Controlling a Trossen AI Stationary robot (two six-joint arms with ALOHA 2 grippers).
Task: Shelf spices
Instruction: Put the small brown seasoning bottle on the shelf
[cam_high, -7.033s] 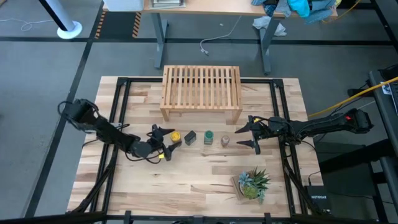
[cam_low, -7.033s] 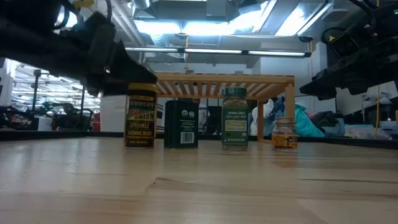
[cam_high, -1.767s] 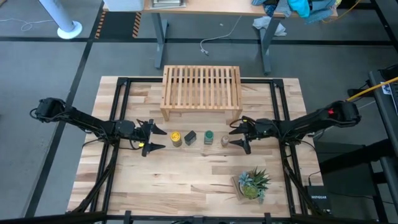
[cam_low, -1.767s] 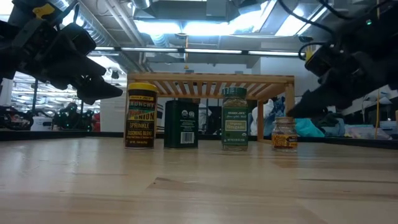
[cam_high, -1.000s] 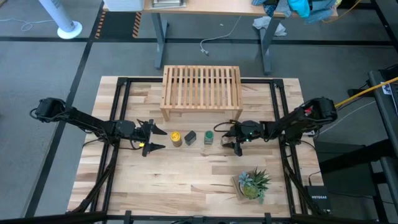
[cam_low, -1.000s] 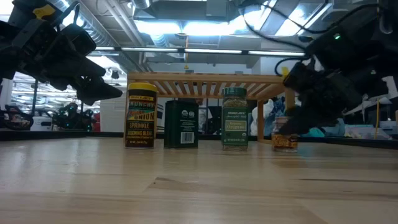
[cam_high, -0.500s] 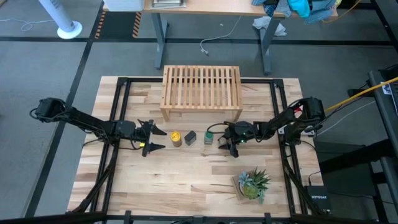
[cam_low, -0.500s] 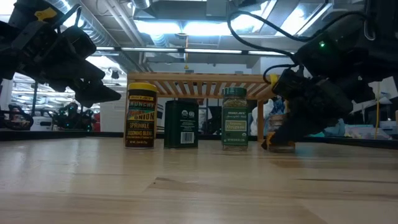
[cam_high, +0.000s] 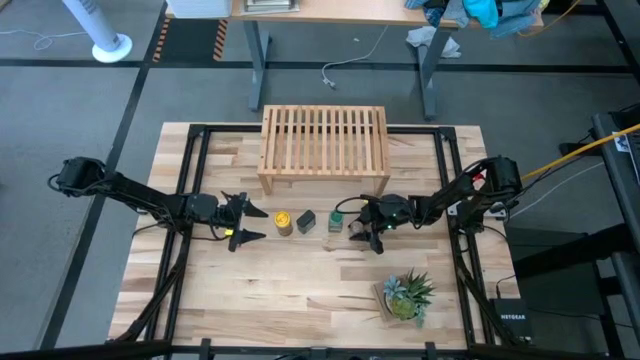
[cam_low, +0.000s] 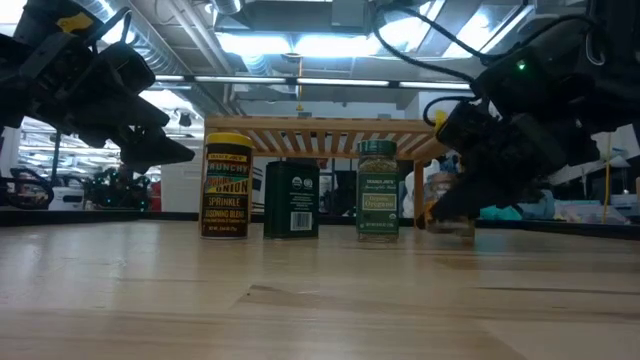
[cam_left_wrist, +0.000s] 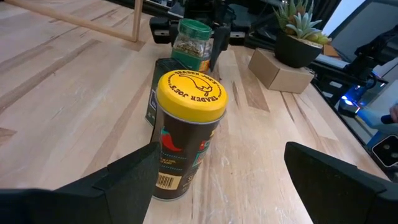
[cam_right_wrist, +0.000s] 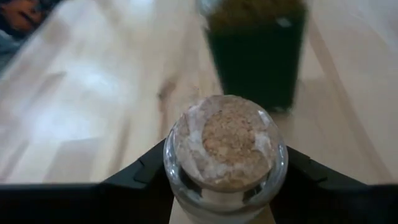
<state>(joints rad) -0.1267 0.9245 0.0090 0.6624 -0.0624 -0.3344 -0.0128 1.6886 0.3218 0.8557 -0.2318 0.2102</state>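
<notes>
Spices stand in a row on the counter, just in front of the shelf: the yellow-lidded jar at the left, the black tin next, the green-lidded jar after it, all close together. The tiny clear jar at the right end sits clamped between the fingers of the right claw, right beside the green-lidded jar. The left claw hangs spread wide just left of the yellow-lidded jar, not touching it. A potted plant on a small box stands at the near right, apart from the row. The shelf's slatted top is bare, and open wood lies on the near side of the jars. Black frame rails cross the butcher-block surface on both sides. Beyond the far edge are grey floor and another table.
</notes>
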